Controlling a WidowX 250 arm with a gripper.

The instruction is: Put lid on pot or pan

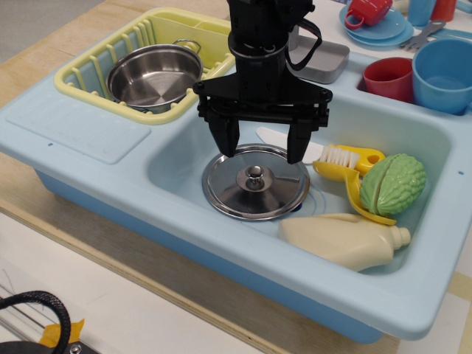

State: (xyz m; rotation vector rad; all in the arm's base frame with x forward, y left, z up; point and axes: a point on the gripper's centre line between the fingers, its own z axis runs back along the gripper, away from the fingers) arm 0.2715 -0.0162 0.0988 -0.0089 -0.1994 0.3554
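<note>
The lid point(256, 182), a round shiny steel disc with a small knob at its centre, lies flat on the floor of the light blue sink point(184, 158). My black gripper point(262, 153) hangs straight above it, open, its two fingers spread on either side of the knob and just above the lid's far half. It holds nothing. The pot point(155, 75), a small shiny steel pot with loop handles, sits tilted in the yellow dish rack point(88, 77) at the back left, open and empty.
In the sink's right half lie a yellow brush point(348, 158), a green plastic vegetable point(392, 184) and a cream bottle point(343, 240). A red cup point(389, 78), a blue cup point(443, 75) and a grey tray point(322, 60) stand behind the sink.
</note>
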